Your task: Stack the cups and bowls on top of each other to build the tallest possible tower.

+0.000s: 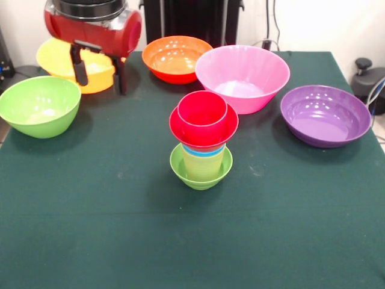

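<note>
The tower (202, 141) stands mid-table: a small lime-green bowl (201, 173) at the base, a pale yellow cup (203, 164) in it, a blue rim (203, 152) above, then a small red bowl (203, 131) with a red cup (202, 108) inside. My gripper (99, 71) hangs at the far left over the large yellow bowl (66, 60), fingers spread apart and holding nothing. The green bowl (40, 105) sits left, the orange bowl (175, 58) and pink bowl (242, 76) behind the tower, the purple bowl (325, 114) right.
The dark green tablecloth (120, 241) covers the table. A black stand (364, 72) sits off the right edge.
</note>
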